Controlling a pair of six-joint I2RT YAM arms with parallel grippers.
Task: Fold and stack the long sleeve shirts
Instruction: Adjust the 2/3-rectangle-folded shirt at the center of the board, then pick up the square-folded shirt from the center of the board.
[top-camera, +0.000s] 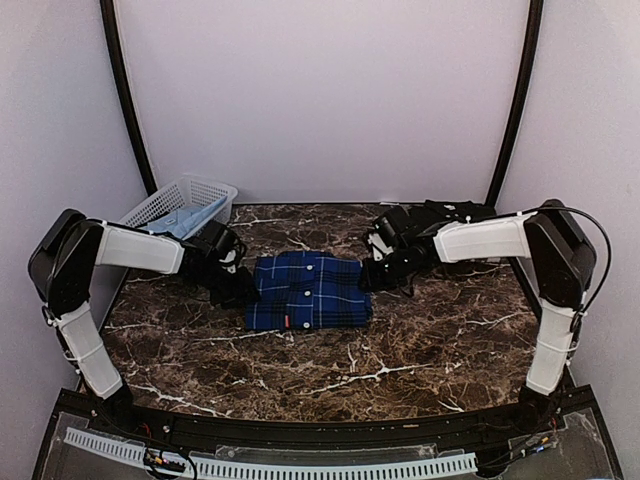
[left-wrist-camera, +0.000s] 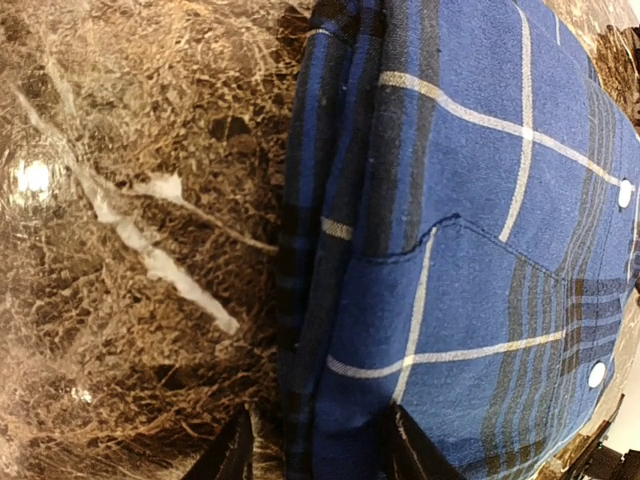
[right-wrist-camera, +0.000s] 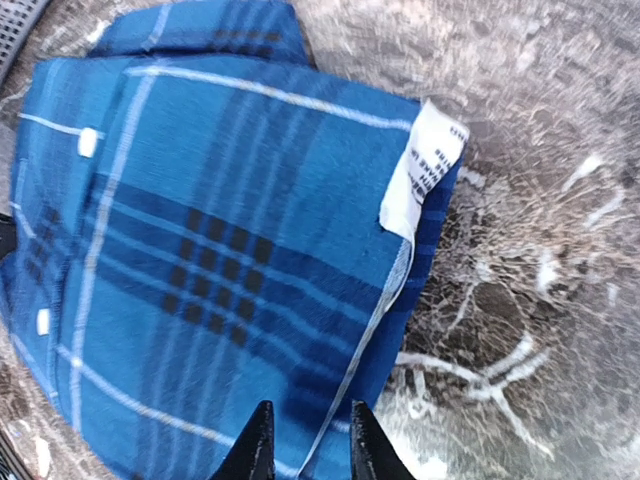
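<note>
plaid shirt (top-camera: 308, 291) lying folded at table (top-camera: 400, 360) centre | white care tag (right-wrist-camera: 425, 170) showing at its edge, print unreadable | left gripper (left-wrist-camera: 320, 455) straddling shirt's edge, jaws standing wide | right gripper (right-wrist-camera: 305, 440) sitting narrow at hem, grip unclear

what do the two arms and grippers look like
The left arm and right arm have white shells on the links with black joints. A thin black cable loops off the right one. The left gripper and right gripper each have two slim black fingers.

High rear overview, close wrist views, sharing plaid shirt (top-camera: 308, 290)
</note>
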